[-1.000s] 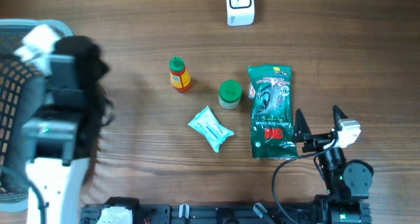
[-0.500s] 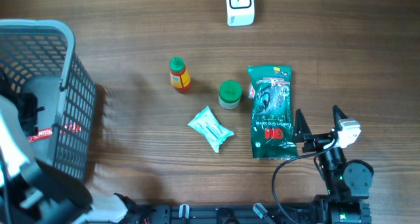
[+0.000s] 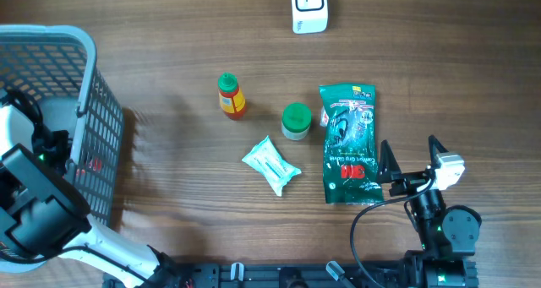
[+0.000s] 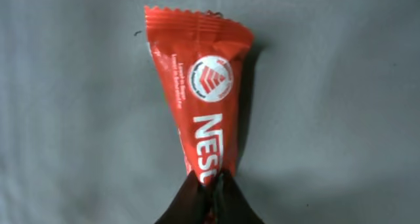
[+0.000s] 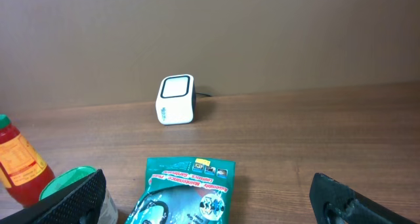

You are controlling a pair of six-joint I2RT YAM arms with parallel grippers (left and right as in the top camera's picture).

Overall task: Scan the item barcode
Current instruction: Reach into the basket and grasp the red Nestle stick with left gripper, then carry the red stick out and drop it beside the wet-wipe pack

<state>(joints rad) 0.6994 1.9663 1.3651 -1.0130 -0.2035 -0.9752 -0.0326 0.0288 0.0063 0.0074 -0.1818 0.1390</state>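
Observation:
A red Nescafé sachet (image 4: pixel 200 86) lies on the grey floor of the basket (image 3: pixel 95 111) at the table's left. My left gripper (image 4: pixel 211 184) is shut on its lower end, dark fingertips pinching the wrapper. From overhead, my left arm (image 3: pixel 35 210) reaches into the basket and hides the sachet. The white barcode scanner (image 3: pixel 308 8) stands at the far edge, also in the right wrist view as a small white box (image 5: pixel 176 100). My right gripper (image 3: pixel 410 154) rests open at the lower right, its fingers (image 5: pixel 72 199) wide apart beside a green packet (image 3: pixel 348 144).
On the wood table lie a red bottle with a green cap (image 3: pixel 230 96), a green-lidded jar (image 3: pixel 296 121) and a white-blue pouch (image 3: pixel 270 164). The green packet (image 5: pixel 187 191) lies beside the right gripper. The basket's mesh wall rises at the left.
The left arm has swung about over the basket and settled inside it. Its jaws have closed on the red sachet. The right arm and the table items have not moved.

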